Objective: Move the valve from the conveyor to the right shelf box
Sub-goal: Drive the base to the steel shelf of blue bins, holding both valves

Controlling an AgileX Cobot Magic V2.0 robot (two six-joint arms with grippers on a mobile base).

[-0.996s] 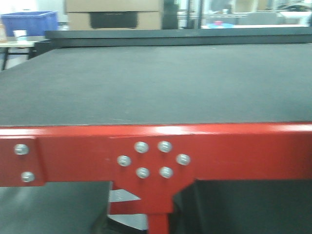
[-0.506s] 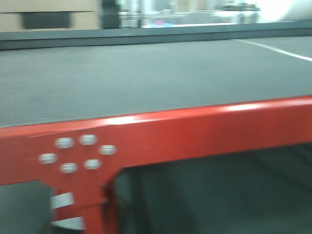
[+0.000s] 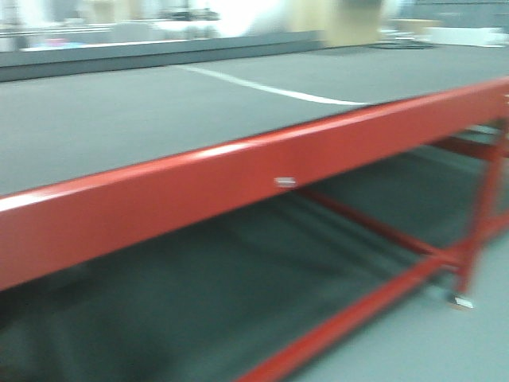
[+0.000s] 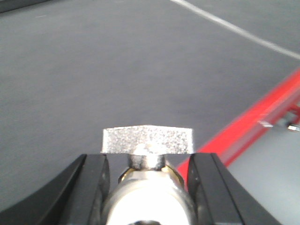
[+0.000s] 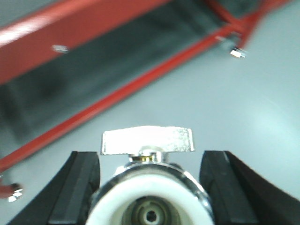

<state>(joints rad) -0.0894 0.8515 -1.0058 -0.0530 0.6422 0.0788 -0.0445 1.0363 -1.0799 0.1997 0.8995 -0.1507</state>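
Observation:
The conveyor's dark grey belt [image 3: 159, 111] runs across the front view on its red frame [image 3: 238, 171]. My left gripper [image 4: 147, 180] is shut on a silver valve [image 4: 147, 140], whose flat handle sticks out ahead of the black fingers [image 4: 93, 183]. It hangs over the belt [image 4: 117, 70] near the red edge [image 4: 253, 122]. My right gripper [image 5: 150, 185] is shut on a second silver valve [image 5: 147, 140] with a white end, above the grey floor [image 5: 211, 93] beside the frame. No shelf box is in view.
A white line [image 3: 270, 90] crosses the belt. Red lower rails and a leg of the frame [image 3: 477, 215] stand at the right over the grey floor. Blurred tables and boxes [image 3: 350, 20] lie beyond the conveyor.
The front view has swung to the right along the conveyor. The bolted bracket has slid out of view to the left, and the white line and the frame's right leg have come in.

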